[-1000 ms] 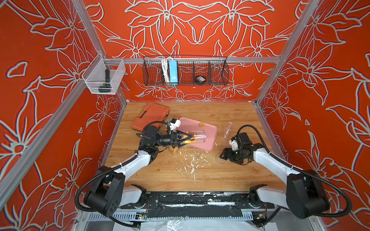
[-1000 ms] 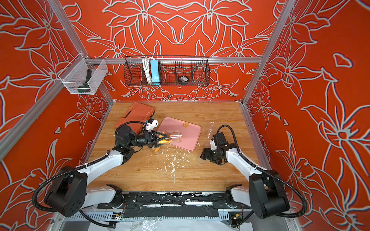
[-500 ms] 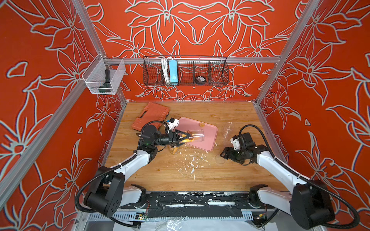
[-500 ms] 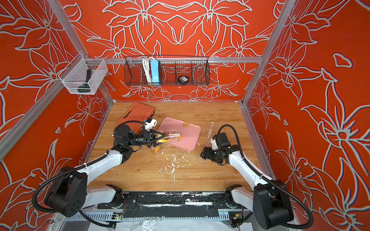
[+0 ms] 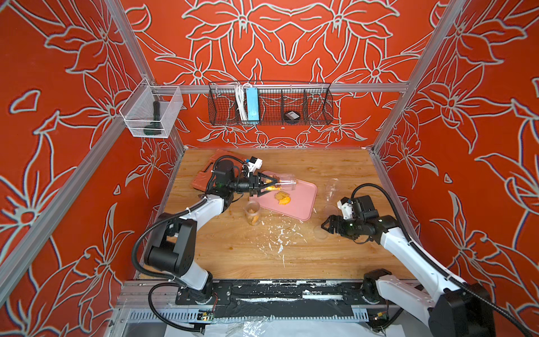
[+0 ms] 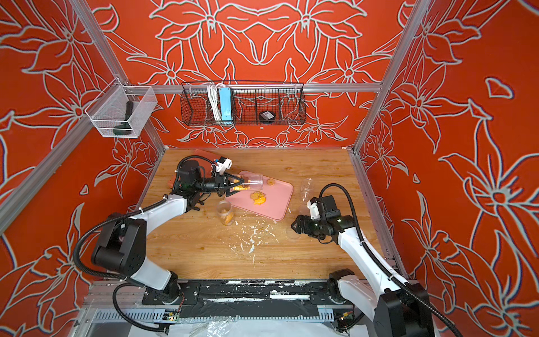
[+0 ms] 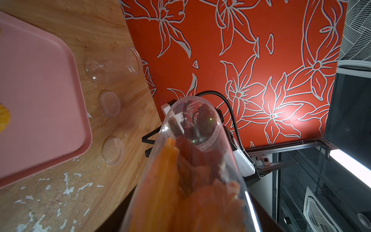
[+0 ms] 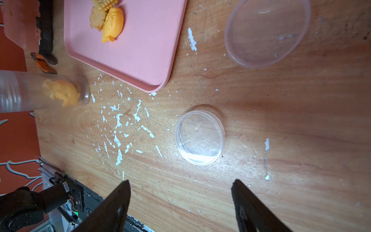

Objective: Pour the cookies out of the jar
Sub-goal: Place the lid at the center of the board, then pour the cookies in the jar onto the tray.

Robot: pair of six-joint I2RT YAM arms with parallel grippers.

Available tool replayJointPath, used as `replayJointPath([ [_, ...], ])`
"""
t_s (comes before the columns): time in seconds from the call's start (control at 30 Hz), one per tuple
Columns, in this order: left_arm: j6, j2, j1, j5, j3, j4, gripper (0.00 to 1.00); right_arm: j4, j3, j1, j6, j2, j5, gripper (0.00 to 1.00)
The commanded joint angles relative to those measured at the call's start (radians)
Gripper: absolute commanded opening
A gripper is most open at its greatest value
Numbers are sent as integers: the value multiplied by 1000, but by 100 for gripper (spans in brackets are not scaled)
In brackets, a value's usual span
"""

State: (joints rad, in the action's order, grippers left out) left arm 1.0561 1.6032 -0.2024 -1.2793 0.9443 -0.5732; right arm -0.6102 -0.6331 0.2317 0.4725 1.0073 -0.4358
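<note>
Right wrist: clear lid (image 8: 199, 137) (flakes (image 8: 118, 120) beside) before right pincer (image 8: 180, 181)

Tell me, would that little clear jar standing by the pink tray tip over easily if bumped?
Probably yes: the standing jar is tall and narrow, so a nudge up high could topple it. It looks like thin clear plastic holding only a few cookies at the bottom, so likely light. Once down, its round body might roll across the table.
</note>
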Motion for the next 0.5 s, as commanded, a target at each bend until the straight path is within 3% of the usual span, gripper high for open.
replayJointPath([
  [0.0,-86,67,6,-65,69,51,65,-38,-40,6,-24,-12,-29,81],
  [0.27,-137,236,19,-92,191,101,65,-37,-33,6,-32,-25,-43,81],
  [0.47,-268,335,32,-83,296,272,65,-37,-32,5,-40,-26,-56,81],
])
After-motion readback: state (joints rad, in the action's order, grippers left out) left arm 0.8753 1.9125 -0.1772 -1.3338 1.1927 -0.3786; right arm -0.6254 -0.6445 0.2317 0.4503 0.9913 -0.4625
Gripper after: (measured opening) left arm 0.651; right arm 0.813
